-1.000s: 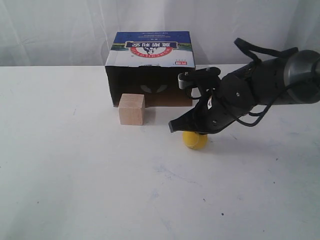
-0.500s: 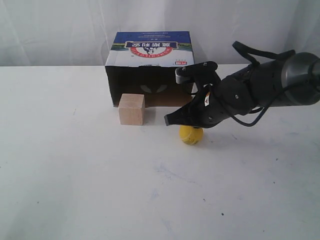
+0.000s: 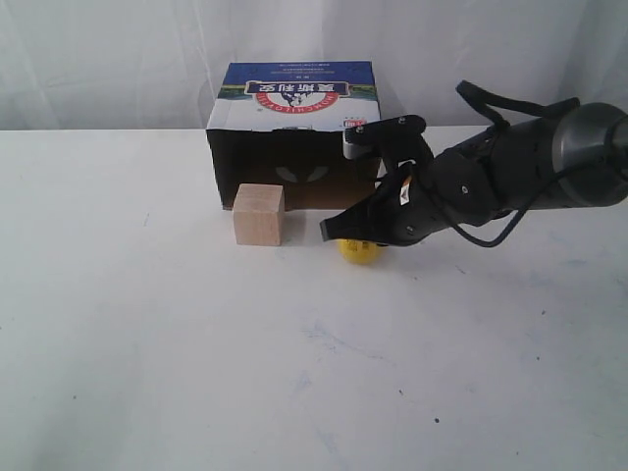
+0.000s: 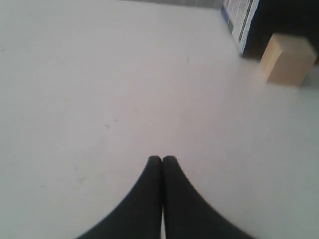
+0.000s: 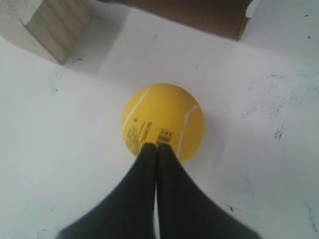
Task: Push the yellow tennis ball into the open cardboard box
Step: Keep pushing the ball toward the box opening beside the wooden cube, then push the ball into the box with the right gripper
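Just before the open cardboard box (image 3: 294, 98), the right gripper (image 5: 156, 147), closed tight, touches the yellow tennis ball (image 5: 163, 117).

Cardboard box (image 3: 294, 90) top — inverted Chinese characters; tennis ball (image 5: 164, 119) print — illegible.

Right arm (image 3: 510, 177) reaches in from the right, low over the white table (image 3: 147, 343). The right gripper (image 3: 327, 233) has black fingers that look pressed together, tips pointing left. The yellow tennis ball (image 3: 359, 253) sits right under the fingers, top half hidden, resting on the table. The open cardboard box (image 3: 294, 98) is just behind it, dark opening facing the camera, blue-white printed top with a red round logo. The pale wooden cube (image 3: 259, 214) stands at the left part of the opening, apart from the ball. Black cable (image 3: 500, 98) loops over the arm.
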You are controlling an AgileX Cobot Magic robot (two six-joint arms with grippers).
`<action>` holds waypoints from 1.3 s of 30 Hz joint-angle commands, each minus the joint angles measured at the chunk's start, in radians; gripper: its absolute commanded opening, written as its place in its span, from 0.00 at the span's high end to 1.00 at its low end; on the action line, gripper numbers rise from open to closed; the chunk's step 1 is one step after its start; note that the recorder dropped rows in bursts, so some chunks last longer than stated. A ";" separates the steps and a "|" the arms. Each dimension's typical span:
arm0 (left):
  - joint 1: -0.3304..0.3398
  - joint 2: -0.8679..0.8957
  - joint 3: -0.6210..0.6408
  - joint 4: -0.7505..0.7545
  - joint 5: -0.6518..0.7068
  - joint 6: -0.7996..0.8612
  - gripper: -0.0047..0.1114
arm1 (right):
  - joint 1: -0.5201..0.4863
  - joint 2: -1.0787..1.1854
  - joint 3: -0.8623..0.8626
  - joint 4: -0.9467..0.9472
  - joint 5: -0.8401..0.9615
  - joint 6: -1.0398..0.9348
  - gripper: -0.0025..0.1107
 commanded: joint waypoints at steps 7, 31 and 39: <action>0.001 -0.005 0.001 -0.456 -0.224 -0.031 0.96 | -0.010 0.002 0.001 -0.001 -0.071 -0.001 0.98; 0.001 -0.005 0.001 -0.209 -0.108 0.157 0.96 | 0.009 0.095 -0.026 0.026 -0.149 0.024 0.98; 0.001 -0.005 0.001 0.011 0.039 0.212 0.96 | 0.009 0.107 -0.059 0.026 -0.188 0.051 0.98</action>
